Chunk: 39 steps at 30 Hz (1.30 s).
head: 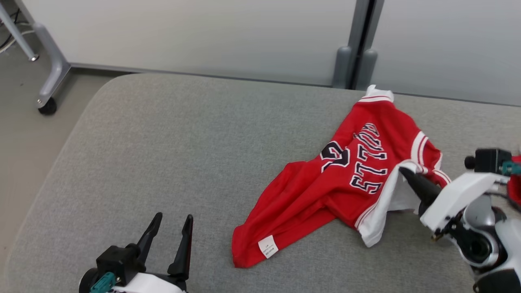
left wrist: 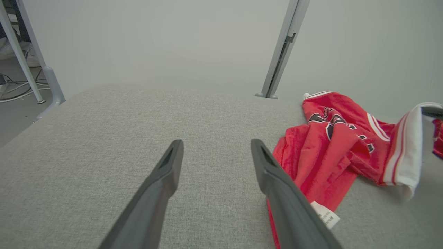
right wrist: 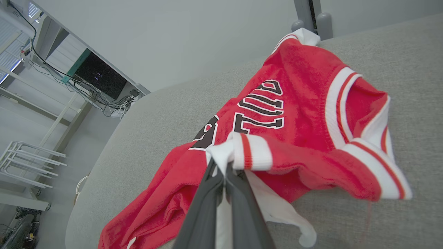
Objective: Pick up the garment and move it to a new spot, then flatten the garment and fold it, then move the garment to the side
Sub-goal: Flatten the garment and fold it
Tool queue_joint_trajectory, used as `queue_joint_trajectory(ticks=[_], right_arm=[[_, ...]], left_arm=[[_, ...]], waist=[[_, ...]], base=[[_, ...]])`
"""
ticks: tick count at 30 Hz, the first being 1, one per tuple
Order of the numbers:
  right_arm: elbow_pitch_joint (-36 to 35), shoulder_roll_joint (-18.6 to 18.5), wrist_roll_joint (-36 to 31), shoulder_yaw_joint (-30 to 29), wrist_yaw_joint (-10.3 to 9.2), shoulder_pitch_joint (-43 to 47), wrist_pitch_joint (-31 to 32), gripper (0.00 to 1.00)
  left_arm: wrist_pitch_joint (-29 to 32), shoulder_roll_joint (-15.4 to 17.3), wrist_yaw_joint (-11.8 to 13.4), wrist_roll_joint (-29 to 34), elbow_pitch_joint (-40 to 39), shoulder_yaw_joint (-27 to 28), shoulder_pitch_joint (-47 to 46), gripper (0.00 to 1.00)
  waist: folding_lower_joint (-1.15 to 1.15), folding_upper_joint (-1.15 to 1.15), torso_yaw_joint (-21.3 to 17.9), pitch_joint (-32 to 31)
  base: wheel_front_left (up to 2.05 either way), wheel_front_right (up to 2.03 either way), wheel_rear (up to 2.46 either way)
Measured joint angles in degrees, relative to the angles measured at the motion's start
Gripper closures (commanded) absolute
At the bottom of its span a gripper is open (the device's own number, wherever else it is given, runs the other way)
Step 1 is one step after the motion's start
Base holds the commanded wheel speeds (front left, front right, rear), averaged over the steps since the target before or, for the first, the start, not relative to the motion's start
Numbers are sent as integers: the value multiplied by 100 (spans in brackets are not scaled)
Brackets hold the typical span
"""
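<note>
The garment (head: 338, 183), a red jersey with white striped sleeves and black lettering, lies crumpled on the right half of the grey cushion (head: 171, 154). My right gripper (head: 405, 171) is shut on its white sleeve edge; the right wrist view shows the two fingers pinched together on the white cloth (right wrist: 225, 157). The left gripper (head: 171, 224) stands open near the cushion's front edge, left of the garment's hem and white tag (head: 268, 246). From the left wrist, the open left gripper (left wrist: 216, 147) hovers over bare cushion with the garment (left wrist: 328, 152) to its right.
A pale wall panel with a grey post (head: 358, 44) runs behind the cushion. A wheeled metal frame leg (head: 51, 81) stands on the floor at the far left. A small red thing (head: 515, 183) shows at the right edge.
</note>
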Motion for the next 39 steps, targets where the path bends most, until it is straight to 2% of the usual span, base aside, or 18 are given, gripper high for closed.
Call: queue_joint_trajectory(ticks=[7, 8, 9, 10, 13, 14, 18, 24, 28, 32, 35, 39], right_arm=[[701, -65, 196, -38, 0, -992, 669, 100], [823, -75, 196, 1, 0, -1121, 698, 93], [954, -77, 197, 44, 0, -1234, 712, 78], [1189, -41, 245, 122, 0, -1416, 657, 0], [1391, 19, 302, 209, 0, -1540, 490, 0], [1454, 34, 356, 316, 0, -1554, 224, 0], [1125, -4, 564, 571, 0, -1446, -469, 0], [286, -446, 705, 750, 0, -792, -1664, 0], [11, -753, 586, 764, 0, -270, -2239, 0], [-80, -923, 326, 825, 0, 180, -2428, 0], [-71, -837, 323, 912, 0, 386, -2414, 0], [279, -678, 275, 1021, 0, 365, -2100, 0]], left_arm=[[-1, -233, -145, 46, 194, -86, -311, 0], [-1, -254, -151, 48, 229, -84, -347, 0], [-1, -275, -165, 51, 271, -77, -369, 0], [-1, -307, -196, 60, 348, -68, -383, 0], [-1, -335, -225, 76, 431, -66, -406, 0], [-1, -356, -248, 83, 494, -69, -427, 0], [-2, -338, -274, 82, 559, -37, -416, 0], [-2, -235, -266, 77, 553, 13, -231, 0], [-1, -211, -238, 68, 501, 16, -165, 0], [-1, -191, -194, 56, 434, 18, -96, 0], [1, -186, -193, 54, 411, 13, -93, 0], [26, -185, -194, 46, 403, -10, -96, 0]], waist=[[0, 0, 277, 365], [0, 0, 319, 412], [0, 0, 359, 452], [0, 0, 412, 515], [0, 0, 421, 518], [0, 0, 394, 458], [0, 0, 267, 282], [0, 0, -68, 2], [0, 0, -295, -149], [0, 0, -454, -228], [0, 0, -483, -222], [0, 0, -426, -198]], base=[[0, 0, 0], [0, 0, 0], [0, 0, 0], [0, 0, 0], [0, 0, 0], [0, 0, 0], [0, 0, 0], [0, 0, 0], [0, 0, 0], [0, 0, 0], [0, 0, 0], [0, 0, 0]])
